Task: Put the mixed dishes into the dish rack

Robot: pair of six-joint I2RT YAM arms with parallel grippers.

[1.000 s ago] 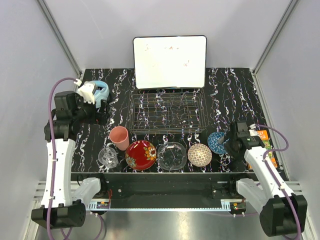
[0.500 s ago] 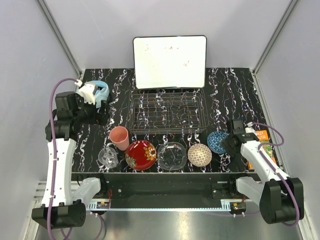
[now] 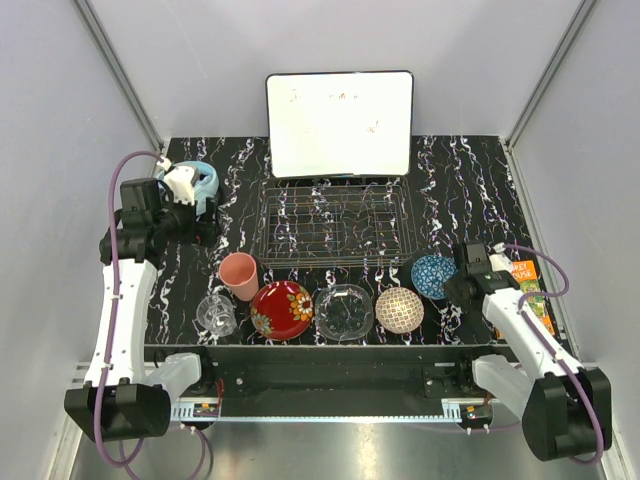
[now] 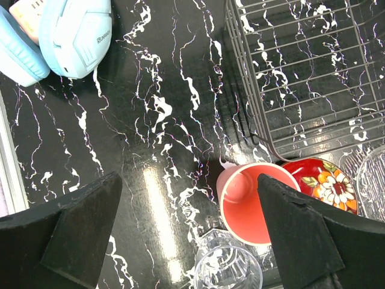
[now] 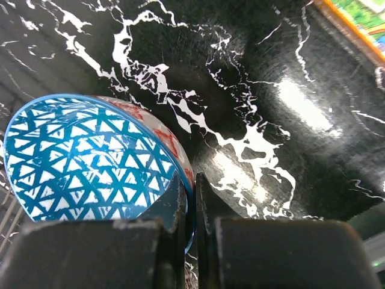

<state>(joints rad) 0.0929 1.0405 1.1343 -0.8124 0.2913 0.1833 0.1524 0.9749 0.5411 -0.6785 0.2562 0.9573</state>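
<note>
Right wrist: right gripper [image 5: 187, 198] is pinched shut on the rim of the blue patterned bowl [image 5: 90, 162], one finger inside and one outside. The bowl sits just off the near-right corner of the dish rack [image 3: 335, 228]. From the gripper the rack lies left and farther back, its long axis running left-right. The right arm is clearly the nearer one. Left gripper [image 4: 187, 180] is wide open and empty, off the rack's left end.
</note>
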